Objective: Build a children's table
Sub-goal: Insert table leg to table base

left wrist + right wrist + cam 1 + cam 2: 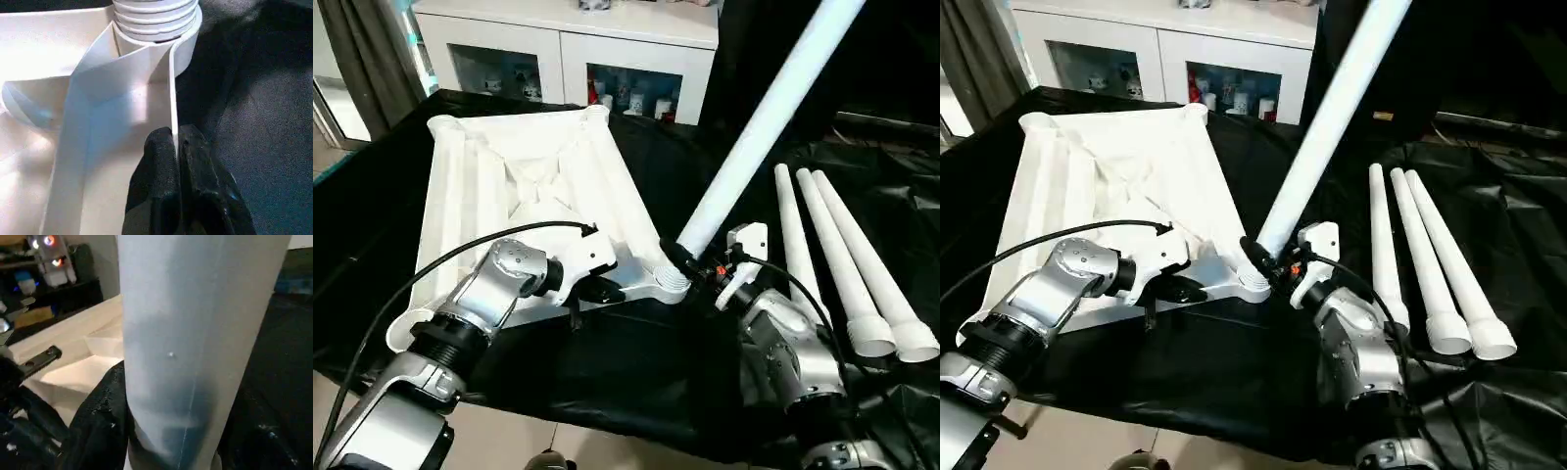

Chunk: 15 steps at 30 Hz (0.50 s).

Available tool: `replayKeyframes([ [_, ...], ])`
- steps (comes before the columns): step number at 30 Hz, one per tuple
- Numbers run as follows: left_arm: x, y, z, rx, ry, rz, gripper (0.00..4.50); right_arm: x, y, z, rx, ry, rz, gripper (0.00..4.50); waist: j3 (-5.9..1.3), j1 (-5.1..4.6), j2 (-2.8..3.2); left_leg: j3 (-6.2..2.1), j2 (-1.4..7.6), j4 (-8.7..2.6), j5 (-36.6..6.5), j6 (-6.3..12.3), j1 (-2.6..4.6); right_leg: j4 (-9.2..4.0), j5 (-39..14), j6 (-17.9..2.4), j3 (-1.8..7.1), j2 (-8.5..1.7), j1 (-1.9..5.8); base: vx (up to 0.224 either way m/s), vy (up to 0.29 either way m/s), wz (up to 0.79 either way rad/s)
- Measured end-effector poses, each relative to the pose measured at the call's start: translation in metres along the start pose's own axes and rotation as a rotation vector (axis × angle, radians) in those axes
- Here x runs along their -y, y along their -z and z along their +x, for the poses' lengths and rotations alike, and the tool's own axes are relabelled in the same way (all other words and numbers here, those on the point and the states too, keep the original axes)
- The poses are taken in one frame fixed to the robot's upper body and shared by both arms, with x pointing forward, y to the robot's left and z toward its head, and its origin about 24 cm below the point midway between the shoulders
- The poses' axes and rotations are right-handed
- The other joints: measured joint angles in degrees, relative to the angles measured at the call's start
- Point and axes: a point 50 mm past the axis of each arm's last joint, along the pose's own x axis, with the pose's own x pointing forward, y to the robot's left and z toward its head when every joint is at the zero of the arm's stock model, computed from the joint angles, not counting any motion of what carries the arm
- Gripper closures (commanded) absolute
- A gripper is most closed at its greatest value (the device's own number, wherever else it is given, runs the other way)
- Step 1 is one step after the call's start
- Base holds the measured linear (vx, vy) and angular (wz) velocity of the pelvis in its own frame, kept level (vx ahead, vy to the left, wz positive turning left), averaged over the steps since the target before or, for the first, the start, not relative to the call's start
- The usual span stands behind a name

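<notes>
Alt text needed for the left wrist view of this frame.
The left gripper is shut on the thin side wall of the upturned white tabletop, its black fingers pinching either face. Just beyond, the ribbed end of a leg sits at the corner socket, black cloth alongside.

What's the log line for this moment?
left tool: shut on tabletop rim | right tool: holding leg in corner socket | three legs loose

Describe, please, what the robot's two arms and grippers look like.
Both forearms are silver metal cylinders with black ring joints. Each wrist carries a white plastic housing. A thin black cable loops along the left arm; another runs beside the right arm, with small red wiring near its wrist. The fingers are black and matte-textured.
</notes>
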Motion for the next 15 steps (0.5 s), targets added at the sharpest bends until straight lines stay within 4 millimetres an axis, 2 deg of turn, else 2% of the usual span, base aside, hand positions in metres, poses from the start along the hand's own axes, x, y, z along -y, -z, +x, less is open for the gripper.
replayKeyframes([
  [5,0.000,0.001,-0.001,-0.008,-0.001,0.002,4.50,0.001,-0.001,0.005,-0.048,-0.047,-0.043,2.61,-0.15,-0.23,-0.64,0.01,0.00,-0.04,0.0,0.00,0.17,0.00,-0.2,0.3,0.02,0.00,0.04,0.000,0.000,0.00],
  [9,-0.001,0.002,-0.002,-0.013,-0.004,0.002,4.50,0.004,-0.003,0.011,-0.097,-0.104,-0.063,2.61,-0.21,-0.38,-1.46,0.01,0.00,-0.08,0.0,-0.01,0.41,-0.02,-0.2,0.3,0.02,0.00,-0.08,0.000,0.000,0.00],
  [15,0.001,0.006,-0.004,-0.003,0.004,0.011,4.50,0.007,-0.003,0.012,-0.110,-0.162,-0.047,2.61,-0.26,-0.83,-1.72,0.02,0.00,-0.26,0.0,-0.01,0.49,-0.38,-0.2,0.3,0.01,0.00,-0.03,0.000,0.000,0.00],
])
